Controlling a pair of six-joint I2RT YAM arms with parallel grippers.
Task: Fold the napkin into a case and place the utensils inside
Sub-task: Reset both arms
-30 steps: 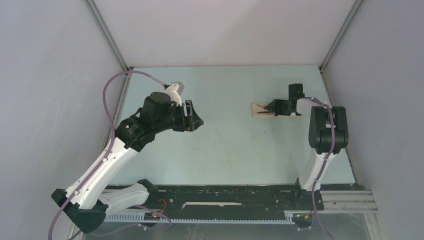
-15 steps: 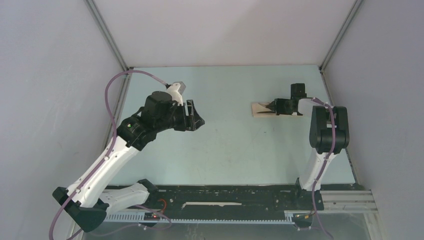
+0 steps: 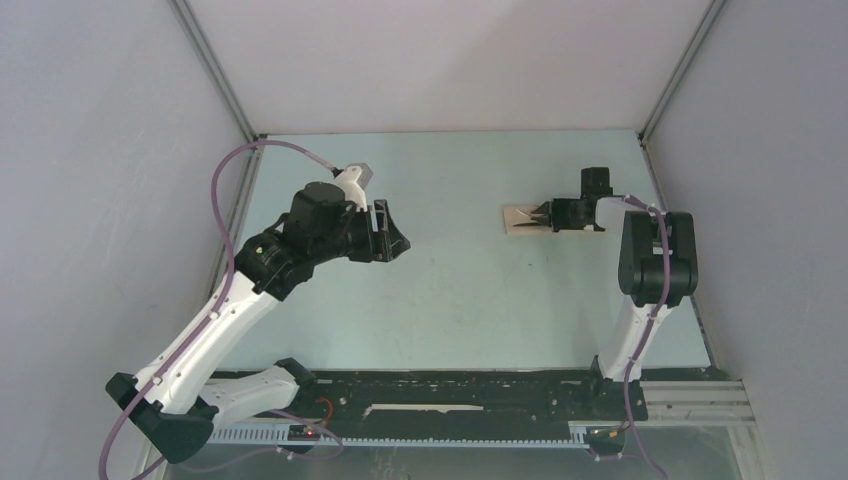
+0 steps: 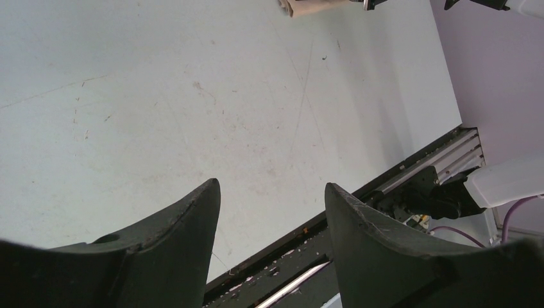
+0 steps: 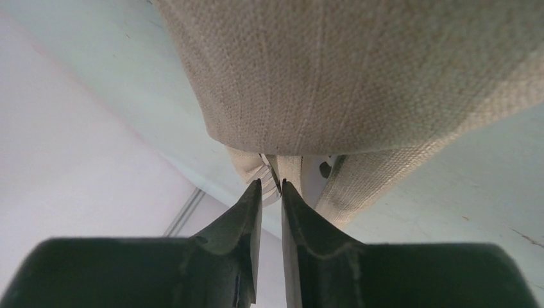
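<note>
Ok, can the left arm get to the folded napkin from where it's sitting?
Probably, at a stretch: the left gripper is open, nothing lies on the table between, and the napkin has a free end facing it. The right gripper crowds its other end.

Scuffed pale table (image 3: pixel 470 290); grey walls (image 3: pixel 100 120) enclose it.

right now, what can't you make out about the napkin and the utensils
Utensils: not identifiable in any view; in the top view the right gripper covers part of the napkin, all tiny.
Right wrist view: napkin fills the upper part of the frame; a thin dark sliver at the fingertips is too small to name, grip unclear.
Left wrist view: top edge cuts off the napkin.
</note>
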